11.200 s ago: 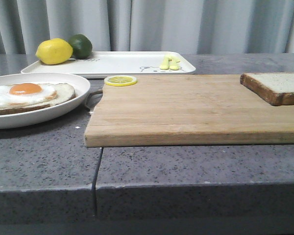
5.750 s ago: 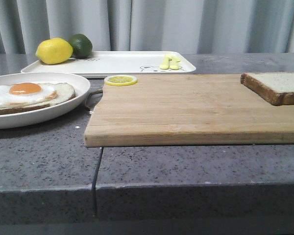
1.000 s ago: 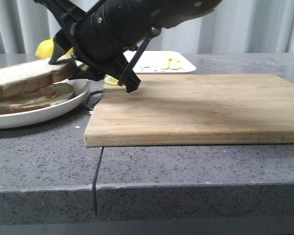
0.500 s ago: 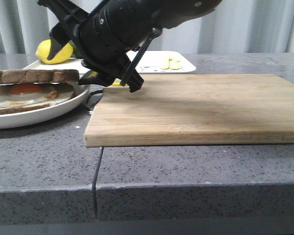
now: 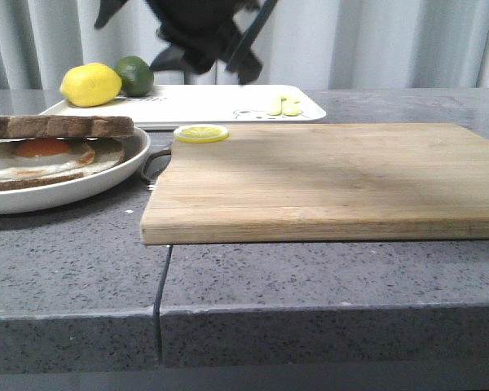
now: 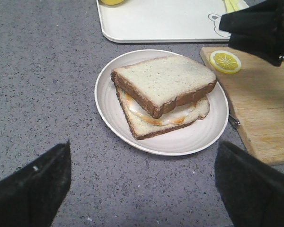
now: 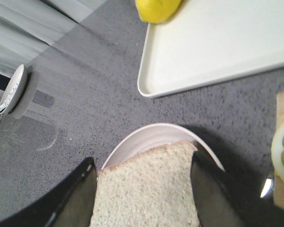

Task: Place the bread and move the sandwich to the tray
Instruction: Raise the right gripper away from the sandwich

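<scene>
Bread point(image 6: 166, 80) lies flat on top of the egg-topped slice, making the sandwich point(image 5: 49, 151) on the round white plate point(image 6: 132, 137) at the left of the table point(image 5: 310, 277). Top slice sits slightly askew, so egg white and orange yolk show along the near edge.

Right gripper point(image 5: 191, 37) is up above the table, over the gap between plate and tray, dark and partly cut off by the top of the front view. Its fingers point(image 7: 78, 194) stand apart, touching nothing; in its wrist view the bread shows between them, below.

Left gripper point(image 6: 142, 184): fingers wide apart, empty, above the near-left of the plate. It does not show in the front view.

Tray point(image 5: 204, 106) lies at the far side of the table, behind the plate and just left of centre. A lemon point(image 5: 90, 85) and a lime point(image 5: 135, 75) sit at its left end, small yellow pieces point(image 5: 282, 105) near its right end.

Wooden cutting board point(image 5: 334, 179) lies right of the plate, close beside it. A lemon slice point(image 5: 200, 133) rests on its far left corner.
</scene>
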Controlling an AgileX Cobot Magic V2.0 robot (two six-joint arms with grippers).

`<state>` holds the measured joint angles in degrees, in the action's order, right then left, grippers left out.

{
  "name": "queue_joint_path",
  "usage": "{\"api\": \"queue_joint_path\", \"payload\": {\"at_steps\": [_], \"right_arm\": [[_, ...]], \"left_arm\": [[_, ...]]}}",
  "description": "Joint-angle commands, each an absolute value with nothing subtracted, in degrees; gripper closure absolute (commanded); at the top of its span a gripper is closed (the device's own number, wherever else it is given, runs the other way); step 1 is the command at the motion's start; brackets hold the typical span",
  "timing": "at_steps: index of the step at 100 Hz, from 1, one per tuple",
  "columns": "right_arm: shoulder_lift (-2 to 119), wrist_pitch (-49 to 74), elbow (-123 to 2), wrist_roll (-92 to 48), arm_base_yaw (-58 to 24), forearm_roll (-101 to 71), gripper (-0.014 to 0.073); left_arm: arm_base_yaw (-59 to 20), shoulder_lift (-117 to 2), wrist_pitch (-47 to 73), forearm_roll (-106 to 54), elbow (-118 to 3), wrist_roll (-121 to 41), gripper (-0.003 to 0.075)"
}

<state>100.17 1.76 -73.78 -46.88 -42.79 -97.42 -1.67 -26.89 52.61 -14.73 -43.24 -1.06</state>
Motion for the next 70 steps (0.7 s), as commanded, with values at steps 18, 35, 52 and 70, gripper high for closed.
{"api": "queue_joint_path", "payload": {"at_steps": [18,35,52,70], "right_arm": [[88.52,5.39,-74.69,-46.41,-38.94,-76.09,0.0144],[80.27,6.27,-69.01,-38.08,-34.38,-60.23,0.0144],[69.63,6.51,-61.69,-25.33,-29.08,-43.06,0.0144],[58.33,7.46,-53.69,-12.32,-23.98,-24.53,0.0144]], "left_arm": [[-1.58,-27.67,49.03,-15.67,-45.21,-1.11,0.0146],[-1.58,-27.67,49.03,-15.67,-45.21,-1.11,0.0146],[-1.58,-27.67,49.03,-15.67,-45.21,-1.11,0.0146],[-1.58,-27.67,49.03,-15.67,-45.21,-1.11,0.0146]]}}
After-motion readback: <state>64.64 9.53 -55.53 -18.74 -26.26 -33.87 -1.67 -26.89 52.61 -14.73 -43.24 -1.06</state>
